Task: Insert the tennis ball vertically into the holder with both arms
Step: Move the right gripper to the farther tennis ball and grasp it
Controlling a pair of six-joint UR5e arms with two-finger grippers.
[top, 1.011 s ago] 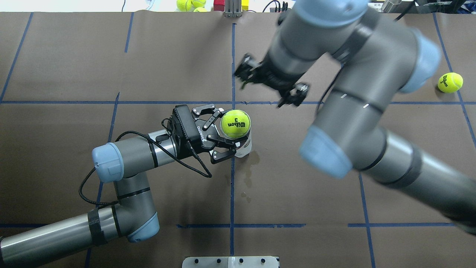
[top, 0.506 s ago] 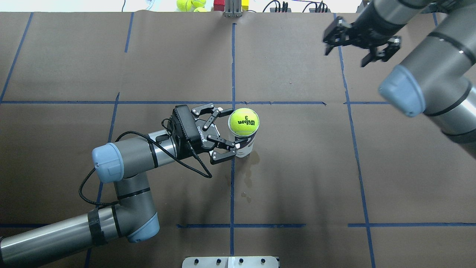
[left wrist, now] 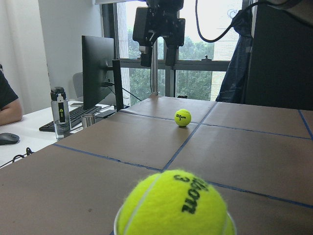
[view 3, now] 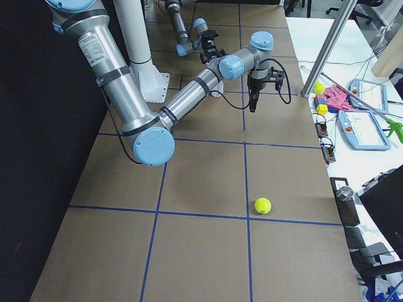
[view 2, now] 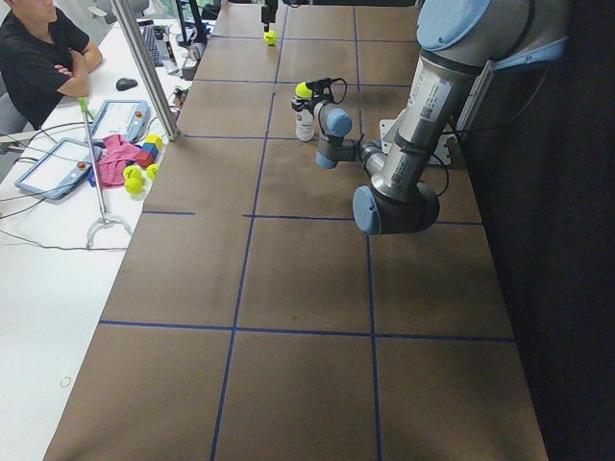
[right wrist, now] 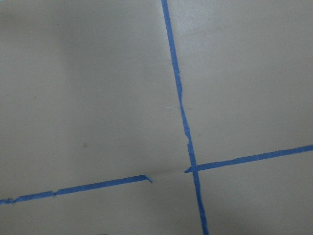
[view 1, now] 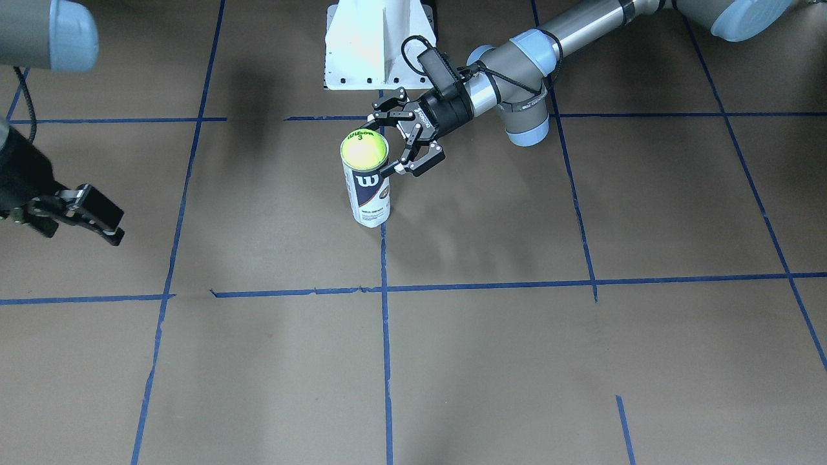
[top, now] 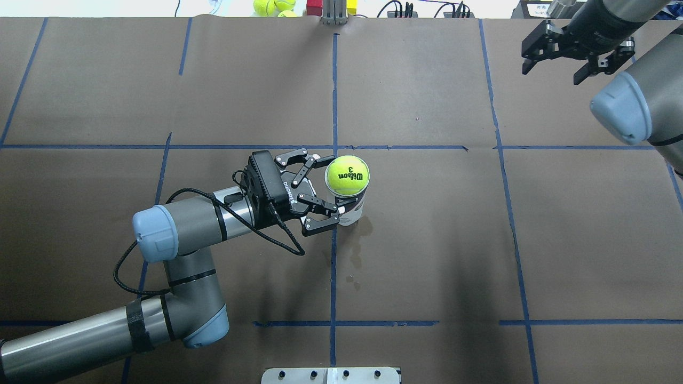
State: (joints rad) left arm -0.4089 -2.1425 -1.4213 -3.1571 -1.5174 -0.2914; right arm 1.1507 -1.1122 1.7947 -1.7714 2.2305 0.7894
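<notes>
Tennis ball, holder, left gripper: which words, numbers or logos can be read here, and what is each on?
"Wilson 3": black print on the tennis ball.
"W": white on the navy label of the holder.
Fine print under that W: too small to read.
White lettering on the body of the left gripper: too blurred to read.
Print on the loose ball: "Wilson 3".

Tennis ball [top: 347, 175] reads black "Wilson 3", holder [view 1: 368, 184] label carries a white "W" on navy with fine print below illegible, and second ball [left wrist: 182, 117] shows dark print reading "Wilson 3".
</notes>
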